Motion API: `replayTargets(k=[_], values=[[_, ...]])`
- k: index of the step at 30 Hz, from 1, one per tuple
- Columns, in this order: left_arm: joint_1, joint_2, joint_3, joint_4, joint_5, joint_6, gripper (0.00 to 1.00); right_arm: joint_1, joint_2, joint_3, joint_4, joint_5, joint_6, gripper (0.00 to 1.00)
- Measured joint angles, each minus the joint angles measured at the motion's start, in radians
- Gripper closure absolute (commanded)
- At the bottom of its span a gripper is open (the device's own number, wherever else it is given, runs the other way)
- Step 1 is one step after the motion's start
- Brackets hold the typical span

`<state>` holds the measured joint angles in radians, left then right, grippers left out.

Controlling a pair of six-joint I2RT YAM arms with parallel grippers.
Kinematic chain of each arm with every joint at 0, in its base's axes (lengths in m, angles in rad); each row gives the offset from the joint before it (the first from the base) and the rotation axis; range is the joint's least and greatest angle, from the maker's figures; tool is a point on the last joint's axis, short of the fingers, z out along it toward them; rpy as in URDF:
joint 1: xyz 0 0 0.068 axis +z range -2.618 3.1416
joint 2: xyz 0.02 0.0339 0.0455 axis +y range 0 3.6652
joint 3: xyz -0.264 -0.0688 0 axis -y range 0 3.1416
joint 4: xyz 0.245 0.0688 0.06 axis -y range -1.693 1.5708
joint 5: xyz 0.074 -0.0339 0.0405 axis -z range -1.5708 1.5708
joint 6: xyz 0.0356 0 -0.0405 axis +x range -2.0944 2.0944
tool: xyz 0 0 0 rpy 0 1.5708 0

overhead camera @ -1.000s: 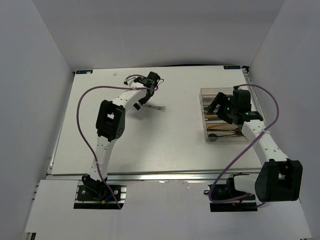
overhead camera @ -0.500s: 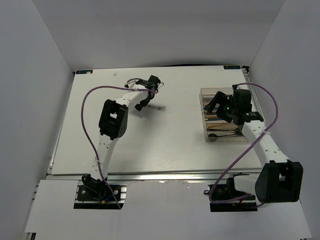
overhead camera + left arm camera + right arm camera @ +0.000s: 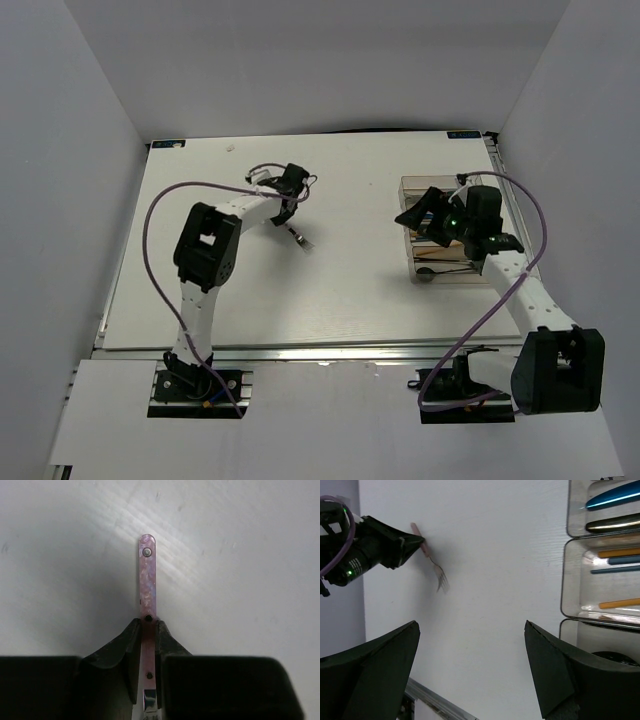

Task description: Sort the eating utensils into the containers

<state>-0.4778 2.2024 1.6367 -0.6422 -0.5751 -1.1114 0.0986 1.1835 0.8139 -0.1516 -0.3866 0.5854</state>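
My left gripper [image 3: 148, 622] is shut on a pink-handled fork [image 3: 147, 575]; the handle runs out past the fingertips over the white table. From above, the left gripper [image 3: 289, 208] sits at the table's back left with the fork [image 3: 300, 238] and its silver tines pointing toward me. The right wrist view shows the same fork [image 3: 434, 566] in that gripper. My right gripper [image 3: 471, 625] stands open and holds nothing, at the left edge of the containers tray [image 3: 455, 277]. The tray [image 3: 565, 580] holds a blue piece [image 3: 615, 500], a dark utensil [image 3: 612, 524] and thin orange and teal sticks [image 3: 617, 553].
A black round-ended utensil [image 3: 430, 272] lies in the tray's nearest compartment. The table's metal front rail [image 3: 330, 352] runs in front of both arm bases. Grey walls close in the table at the left, right and back.
The left gripper has shut on the fork and swung it round, tines now toward the front. The right gripper has turned leftward off the tray, staying open.
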Motion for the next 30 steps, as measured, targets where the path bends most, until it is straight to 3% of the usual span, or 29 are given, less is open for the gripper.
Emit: replayTargets(k=[6,12,20,24,30], values=[[-0.024,-0.264,-0.418,0.321,0.250,0.179,1.00,0.018,0.024,-0.096,0.156,-0.184,0.028,0.11],[-0.132,-0.334,-0.507,0.472,0.566,0.403,1.00,0.108,0.120,-0.140,0.297,-0.257,0.086,0.14],[-0.292,-0.509,-0.663,0.717,0.901,0.573,1.00,0.157,0.116,-0.240,0.360,-0.034,0.326,0.21],[-0.292,-0.536,-0.697,0.800,0.982,0.589,1.00,0.170,0.077,-0.270,0.351,0.079,0.411,0.25],[-0.296,-0.515,-0.687,0.835,1.036,0.602,1.00,0.204,0.068,-0.270,0.358,0.132,0.467,0.29]])
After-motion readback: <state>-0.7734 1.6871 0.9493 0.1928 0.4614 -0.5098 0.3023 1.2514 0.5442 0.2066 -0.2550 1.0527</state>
